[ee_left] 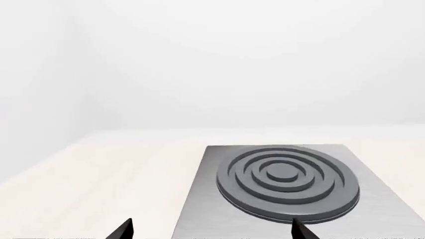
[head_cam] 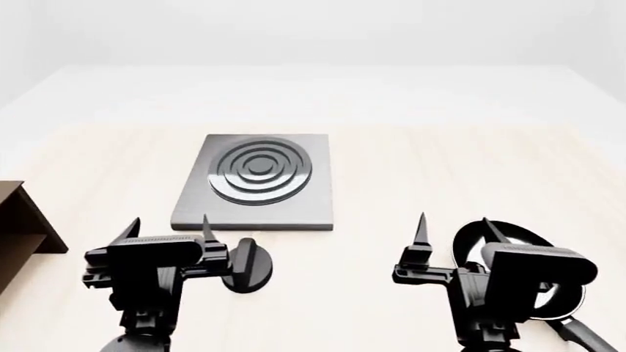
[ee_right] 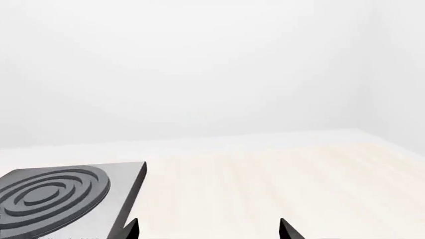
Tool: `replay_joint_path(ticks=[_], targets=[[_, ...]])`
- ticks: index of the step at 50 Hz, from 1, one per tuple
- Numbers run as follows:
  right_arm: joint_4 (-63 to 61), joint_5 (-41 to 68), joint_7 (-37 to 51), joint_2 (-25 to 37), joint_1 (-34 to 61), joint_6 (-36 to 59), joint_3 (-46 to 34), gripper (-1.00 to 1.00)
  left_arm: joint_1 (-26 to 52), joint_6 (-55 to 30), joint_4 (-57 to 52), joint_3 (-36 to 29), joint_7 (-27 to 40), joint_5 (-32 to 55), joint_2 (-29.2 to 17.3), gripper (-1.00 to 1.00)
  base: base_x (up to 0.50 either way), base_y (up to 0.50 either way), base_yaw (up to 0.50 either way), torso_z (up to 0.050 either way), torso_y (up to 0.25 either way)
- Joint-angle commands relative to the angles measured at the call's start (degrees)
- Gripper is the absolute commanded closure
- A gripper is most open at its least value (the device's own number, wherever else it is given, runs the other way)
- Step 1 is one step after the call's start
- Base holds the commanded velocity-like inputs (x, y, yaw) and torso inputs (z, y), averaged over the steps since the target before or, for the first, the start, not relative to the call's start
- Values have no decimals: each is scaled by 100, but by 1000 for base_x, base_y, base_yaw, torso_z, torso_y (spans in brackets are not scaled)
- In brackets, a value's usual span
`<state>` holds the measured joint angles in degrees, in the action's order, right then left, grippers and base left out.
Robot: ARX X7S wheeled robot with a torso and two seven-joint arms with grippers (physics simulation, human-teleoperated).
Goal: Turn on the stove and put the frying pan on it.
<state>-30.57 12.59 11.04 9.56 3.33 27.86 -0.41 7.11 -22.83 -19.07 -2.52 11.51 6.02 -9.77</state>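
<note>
The stove point(head_cam: 196, 209) is a flat grey slab with a ringed burner point(head_cam: 261, 171), lying mid-table. Its black round knob point(head_cam: 252, 271) sits on the table in front of the slab, partly hidden by my left gripper point(head_cam: 168, 229), which is open and empty just left of it. The frying pan point(head_cam: 517, 235) lies at the near right, mostly hidden under my right gripper point(head_cam: 455, 227), which is open and empty above its left edge. The left wrist view shows the open gripper point(ee_left: 212, 230) over the stove's point(ee_left: 199, 214) near edge. The right wrist view shows the open gripper point(ee_right: 209, 230) beside the stove point(ee_right: 126, 189).
A brown wooden shelf point(head_cam: 20, 227) stands at the left edge of the pale wooden table point(head_cam: 440, 176). White walls lie beyond the table's far edge.
</note>
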Motion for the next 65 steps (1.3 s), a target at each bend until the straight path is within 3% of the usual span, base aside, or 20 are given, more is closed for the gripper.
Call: replay_joint_path(ticks=[1,23,40,65], targets=[[28,22,55,71,12,-17,-86,-100,141,480,741,7,112,-203,-143,-100,0,0,0,0,0],[73,115,191,190,4,-75,-207,-100,289,1444,2584,-117,304,-437,-151,-100,0,0,0,0,0],[103,195,283,265,-16,-122,-263,-100,368,1705,3300,-322,378,-543,-86,-100,0,0,0,0,0],[202,310,373,358,-11,-210,-301,-100,184,1106,2508,-858,96,-433,96,-100,0,0,0,0,0]])
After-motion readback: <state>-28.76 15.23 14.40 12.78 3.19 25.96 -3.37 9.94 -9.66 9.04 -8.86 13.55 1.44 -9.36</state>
